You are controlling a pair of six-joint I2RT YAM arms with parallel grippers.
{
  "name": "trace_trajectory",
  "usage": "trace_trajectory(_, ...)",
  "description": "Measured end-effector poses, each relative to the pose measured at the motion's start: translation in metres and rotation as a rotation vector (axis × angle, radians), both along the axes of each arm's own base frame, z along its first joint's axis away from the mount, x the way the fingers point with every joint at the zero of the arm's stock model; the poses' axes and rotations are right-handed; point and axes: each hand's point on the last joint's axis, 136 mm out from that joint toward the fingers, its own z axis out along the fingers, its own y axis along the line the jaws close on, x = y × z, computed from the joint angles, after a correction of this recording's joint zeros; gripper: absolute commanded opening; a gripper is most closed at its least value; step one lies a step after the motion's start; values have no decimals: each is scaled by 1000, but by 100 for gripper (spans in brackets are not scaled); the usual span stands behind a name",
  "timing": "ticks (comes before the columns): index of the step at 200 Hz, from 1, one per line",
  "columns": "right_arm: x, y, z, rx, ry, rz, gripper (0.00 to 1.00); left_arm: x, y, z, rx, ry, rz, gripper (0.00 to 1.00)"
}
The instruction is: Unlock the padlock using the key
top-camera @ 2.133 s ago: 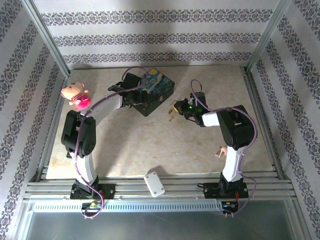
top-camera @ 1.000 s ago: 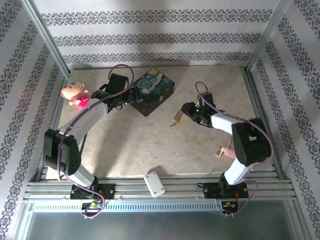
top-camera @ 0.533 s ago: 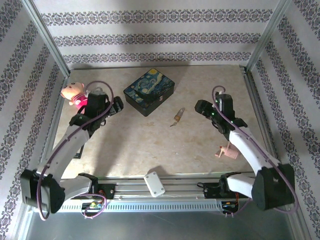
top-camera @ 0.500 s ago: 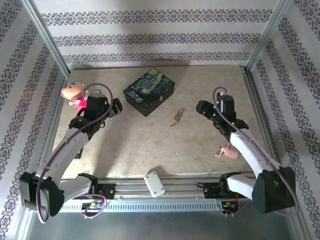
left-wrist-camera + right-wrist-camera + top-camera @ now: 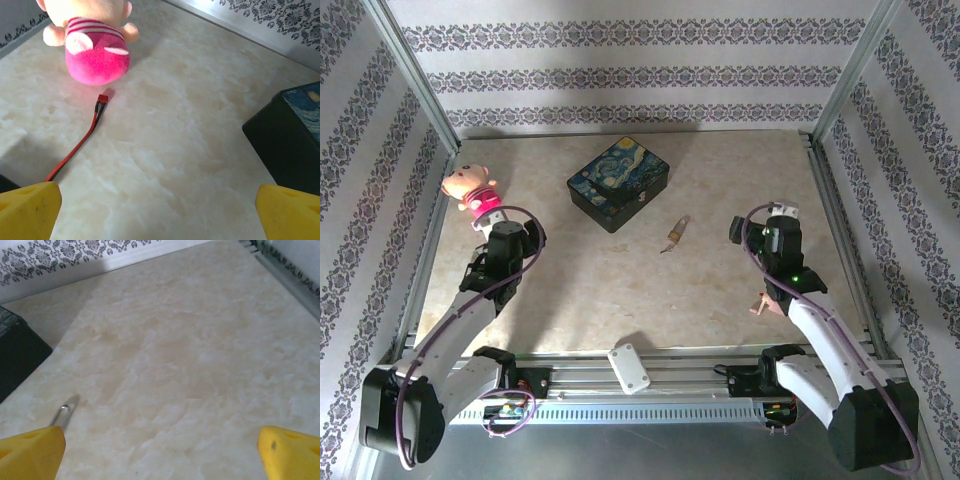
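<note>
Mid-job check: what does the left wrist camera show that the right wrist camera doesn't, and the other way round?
Left wrist, not right wrist: the pink toy and a thin red wire lying on the table just below it.
Right wrist, not left wrist: a thin silvery metal tip at the lower left, too little showing to identify, and the side rail.
Both: the marble table, a corner of the dark blue tin, the patterned wall, and yellow fingertips wide apart, jaws open with nothing between.

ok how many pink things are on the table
2. A pink plush toy at the far left, and a small pink piece near the front right, partly behind the right arm. The closed tin could hide more.
</note>
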Motion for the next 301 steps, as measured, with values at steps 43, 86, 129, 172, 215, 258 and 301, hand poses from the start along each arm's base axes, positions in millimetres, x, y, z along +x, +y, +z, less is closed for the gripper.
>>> trace_trajectory(43, -7, -12, -21, -128, -81, -1, 98, 11, 4, -23, 145, -17, -55, 99)
trace_trajectory(86, -6, -25, -41, -223, -106, 4, 98, 27, 12, -23, 291, -67, -108, 99)
trace_trajectory(129, 12, -28, -47, -232, -132, 18, 98, 46, 21, -44, 328, -69, -158, 99)
trace_trajectory(172, 26, -26, -63, -235, -123, 66, 98, 56, 21, -65, 304, -86, -225, 99)
trace_trajectory(215, 42, -22, -62, -196, -132, 124, 98, 62, 11, -87, 253, -94, -321, 99)
trace_trajectory(258, 58, -9, -74, -134, -182, 215, 98, 77, -8, -71, 232, -154, -441, 99)
trace_trajectory(301, 62, -10, -87, -96, -158, 214, 98, 77, -13, -70, 233, -158, -470, 99)
